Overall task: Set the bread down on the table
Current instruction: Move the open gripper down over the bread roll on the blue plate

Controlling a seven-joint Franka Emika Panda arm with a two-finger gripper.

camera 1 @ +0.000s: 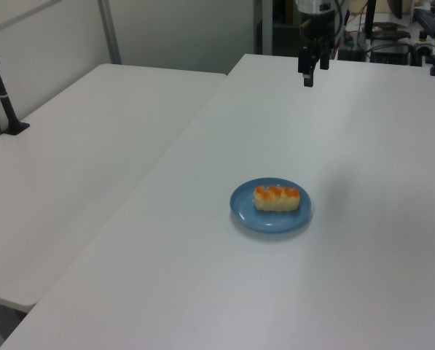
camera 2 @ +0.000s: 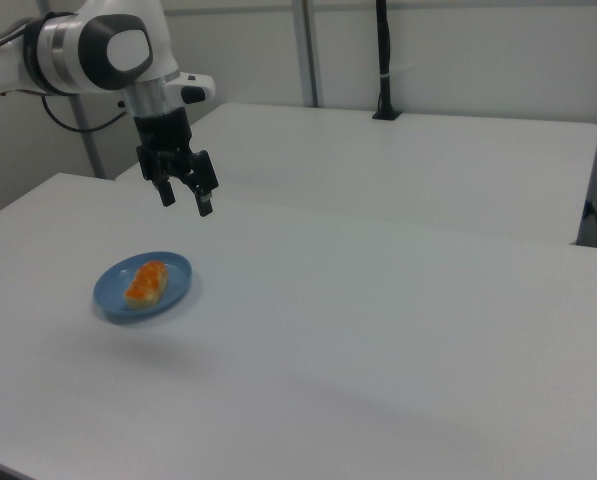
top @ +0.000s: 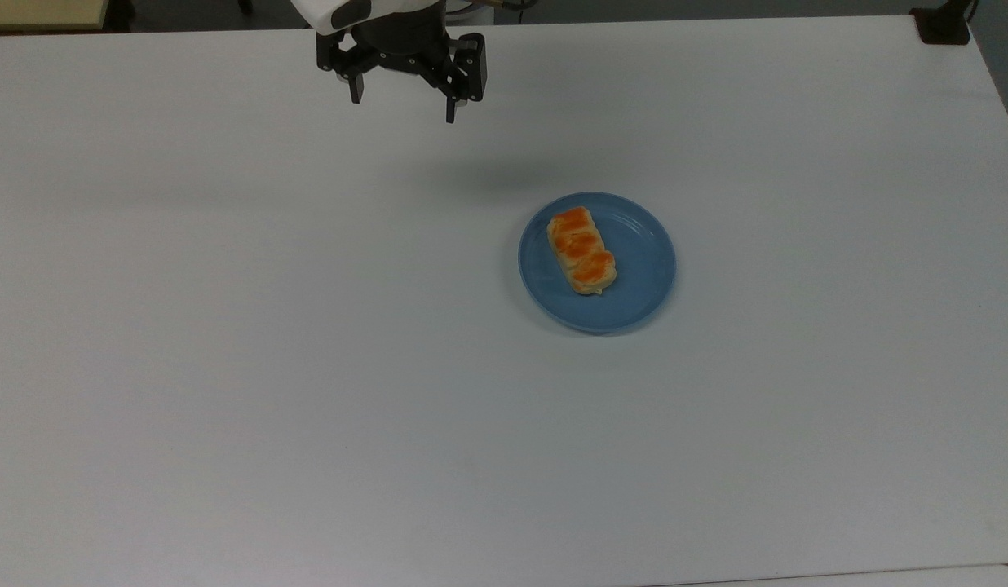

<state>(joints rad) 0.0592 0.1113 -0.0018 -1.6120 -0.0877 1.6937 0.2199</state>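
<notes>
The bread (top: 582,249) (camera 1: 277,197) (camera 2: 146,282), a pale bun with three orange-brown lobes, lies on a round blue plate (top: 641,269) (camera 1: 246,208) (camera 2: 173,282) on the white table (top: 308,367) (camera 1: 363,131) (camera 2: 378,330). My gripper (top: 404,109) (camera 1: 314,72) (camera 2: 185,199) hangs open and empty above the table. In the top view it is up and to the left of the plate, well apart from the bread.
A second white table (camera 1: 79,146) (camera 2: 398,160) adjoins this one. A black post (camera 1: 2,95) (camera 2: 383,60) stands clamped at its edge. A black clamp (top: 944,23) sits on the table's corner at the top view's upper right.
</notes>
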